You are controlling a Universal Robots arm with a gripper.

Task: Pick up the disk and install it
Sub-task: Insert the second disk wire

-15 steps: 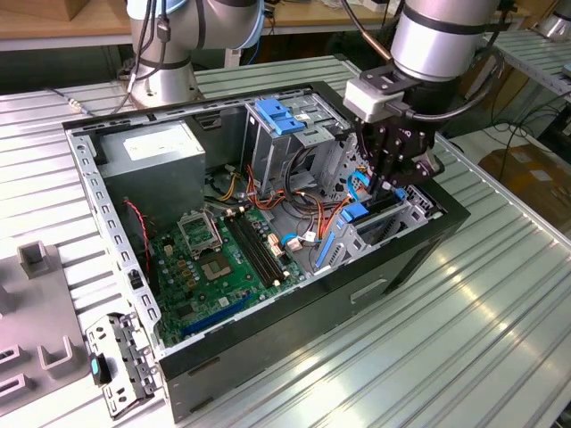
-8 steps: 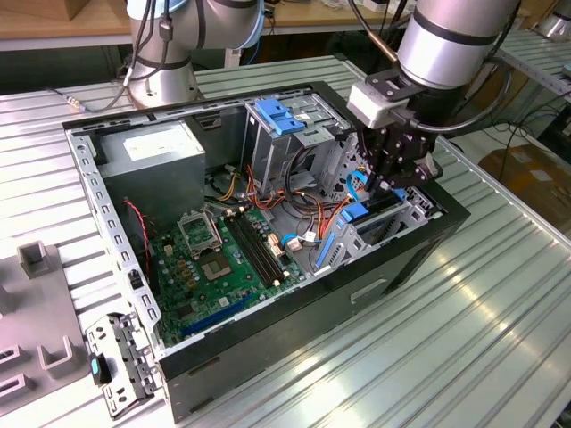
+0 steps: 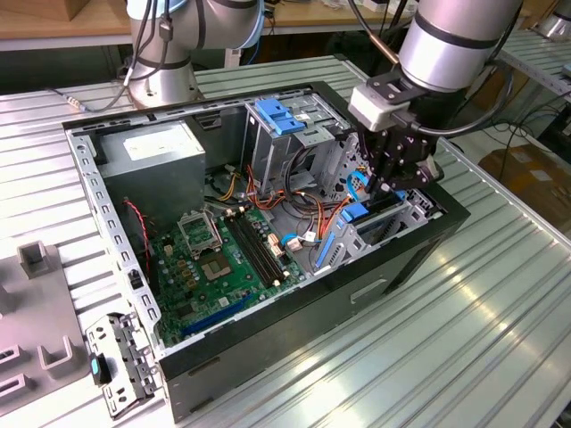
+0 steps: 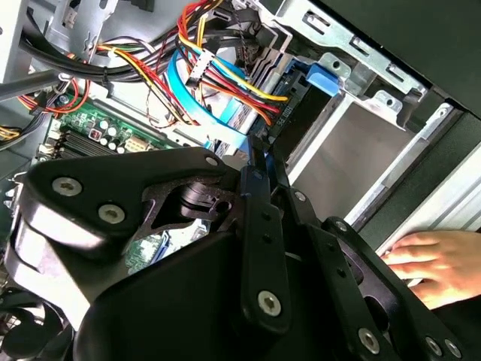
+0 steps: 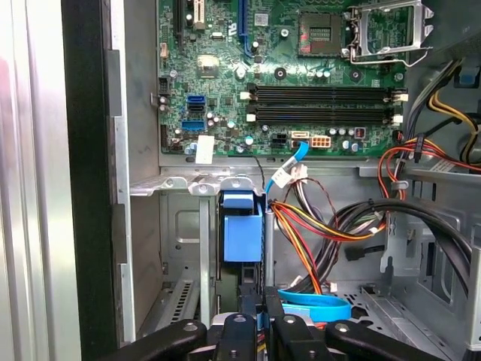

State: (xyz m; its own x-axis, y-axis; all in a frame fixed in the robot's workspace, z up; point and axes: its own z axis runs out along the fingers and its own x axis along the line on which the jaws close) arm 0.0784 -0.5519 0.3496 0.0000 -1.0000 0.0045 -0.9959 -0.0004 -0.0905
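The open case (image 3: 107,192) lies on its side, so its bay (image 3: 397,214) faces up to the arm. The gripper (image 3: 395,183) hangs in that bay. Its fingers (image 5: 252,316) pinch narrowly on the disk (image 5: 242,237), standing on edge, apparently partway into its slot.

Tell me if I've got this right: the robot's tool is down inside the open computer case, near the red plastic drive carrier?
Not quite: the drive carrier is blue, not red, as the first wrist view shows. The rest holds: the tool is down inside the open computer case, near that carrier.
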